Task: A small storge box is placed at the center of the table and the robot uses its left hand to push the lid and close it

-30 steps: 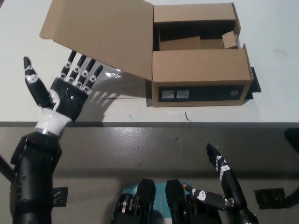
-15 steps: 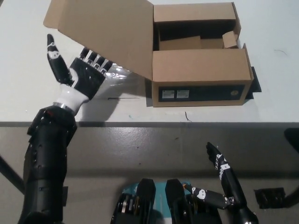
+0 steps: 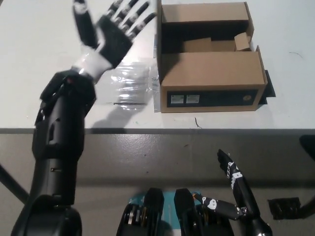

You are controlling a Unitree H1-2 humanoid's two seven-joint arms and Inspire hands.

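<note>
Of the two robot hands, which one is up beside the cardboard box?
The left robot hand, fingers spread, raised over the table against the box's left side. The right robot hand rests low near the picture's bottom edge, off the table.

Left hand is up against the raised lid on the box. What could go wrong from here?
1. The left hand is open, fingers spread beside the lid, which stands edge-on. Fingers may slip past the edge instead of pushing it over.
2. The box looks light and unbraced; the push may slide it right instead of closing it.
3. A small inner flap sticks up and might block the lid.
The right hand rests low, away from the box.
</note>
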